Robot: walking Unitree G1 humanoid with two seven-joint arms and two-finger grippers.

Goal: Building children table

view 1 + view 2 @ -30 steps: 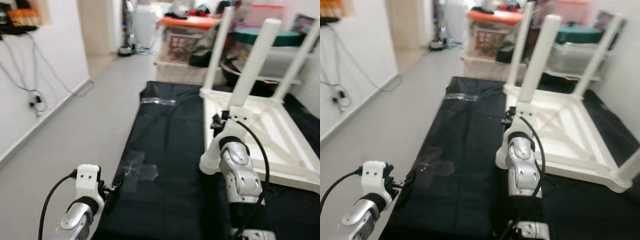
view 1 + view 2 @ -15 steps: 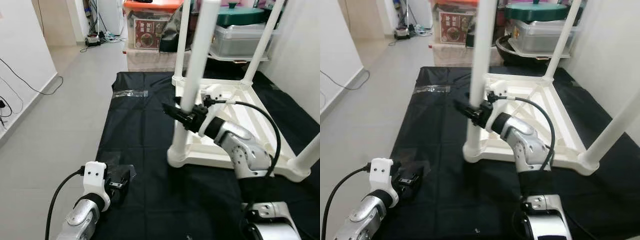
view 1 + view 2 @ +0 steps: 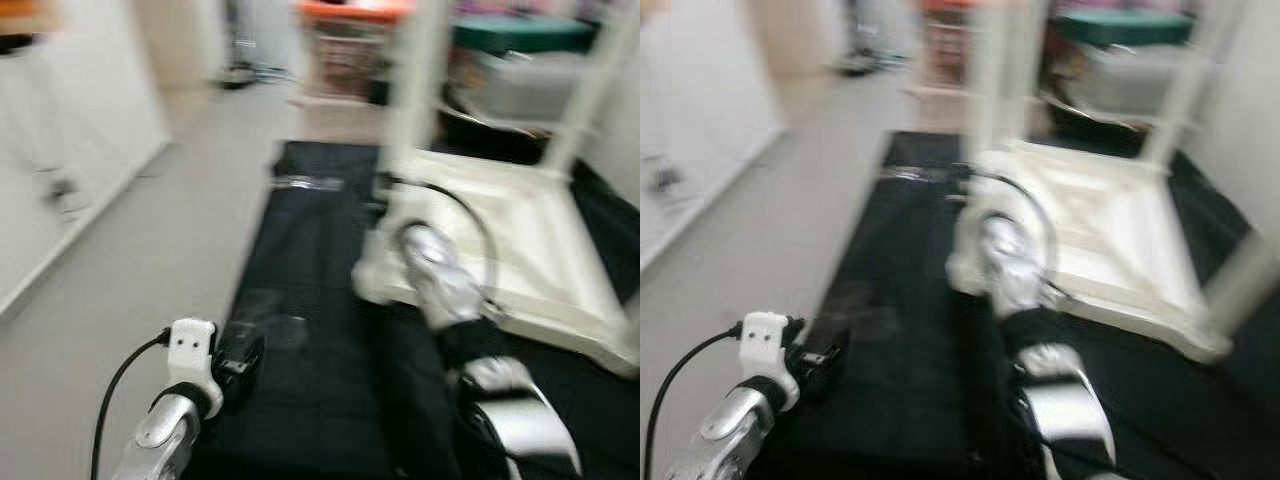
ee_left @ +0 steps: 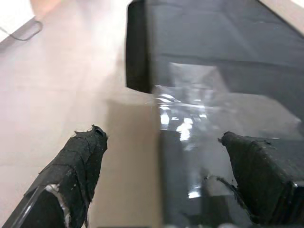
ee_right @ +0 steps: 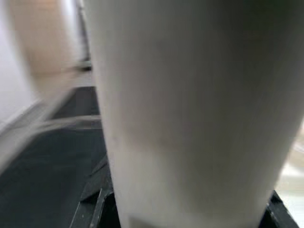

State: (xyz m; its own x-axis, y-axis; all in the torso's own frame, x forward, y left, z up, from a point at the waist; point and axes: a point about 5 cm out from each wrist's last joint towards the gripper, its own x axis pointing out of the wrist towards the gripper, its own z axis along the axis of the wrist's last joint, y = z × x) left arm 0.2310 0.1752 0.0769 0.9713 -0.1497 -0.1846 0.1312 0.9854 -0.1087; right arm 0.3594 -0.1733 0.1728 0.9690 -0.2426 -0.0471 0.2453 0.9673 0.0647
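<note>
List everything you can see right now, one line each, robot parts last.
table: one, white, upside down on the mat, right side
legs: four visible, white, standing up from the table; blurred
mat: one, black, on a raised surface
tape: clear patch, on the mat near its edge
floor: grey, left of the mat
bins: blurred, orange and green lids, at the back
left gripper: fingers open over the mat edge
right gripper: fingers around the near leg
</note>
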